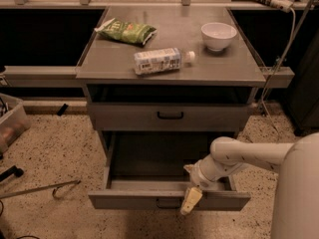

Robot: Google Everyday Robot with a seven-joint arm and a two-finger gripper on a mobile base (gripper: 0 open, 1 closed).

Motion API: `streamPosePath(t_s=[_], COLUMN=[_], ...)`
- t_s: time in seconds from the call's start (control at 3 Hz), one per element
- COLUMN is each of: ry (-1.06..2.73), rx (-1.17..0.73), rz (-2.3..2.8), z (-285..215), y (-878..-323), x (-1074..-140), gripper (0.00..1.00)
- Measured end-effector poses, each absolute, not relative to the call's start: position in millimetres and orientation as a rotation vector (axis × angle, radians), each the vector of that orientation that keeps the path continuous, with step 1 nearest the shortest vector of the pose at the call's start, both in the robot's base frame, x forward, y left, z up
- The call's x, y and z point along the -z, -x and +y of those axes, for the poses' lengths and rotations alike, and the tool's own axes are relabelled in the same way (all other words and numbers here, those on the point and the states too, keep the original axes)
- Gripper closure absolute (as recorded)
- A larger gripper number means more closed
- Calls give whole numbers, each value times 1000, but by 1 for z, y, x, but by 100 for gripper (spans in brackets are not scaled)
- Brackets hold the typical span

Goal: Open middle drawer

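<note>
The middle drawer [149, 199] is a wide grey metal drawer. It stands pulled out towards me below the shut upper drawer [124, 117], and its dark inside shows. Its small black loop handle [167, 203] is on the front. My gripper [191, 199] hangs over the drawer's front edge, just right of the handle, at the end of my white arm [239, 158], which reaches in from the right. The lowest drawer is hidden under the open one.
On the cabinet top [229, 71] lie a green chip bag [127, 32], a white bottle on its side [158, 60] and a white bowl [218, 35]. A plastic bin [10, 121] stands at the left. A metal rod [40, 189] lies on the speckled floor.
</note>
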State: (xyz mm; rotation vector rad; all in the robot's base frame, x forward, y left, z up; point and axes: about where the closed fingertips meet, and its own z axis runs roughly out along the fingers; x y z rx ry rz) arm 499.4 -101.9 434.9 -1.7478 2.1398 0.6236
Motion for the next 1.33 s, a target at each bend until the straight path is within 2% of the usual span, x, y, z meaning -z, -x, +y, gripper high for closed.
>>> streamPosePath(t_s=[0.67,1.33], ry=[1770,1772], rx=[-722,-878], rz=[2210,2316], z=[-112,-137], y=[-440,-334], x=[-432,-466], gripper=[0,0])
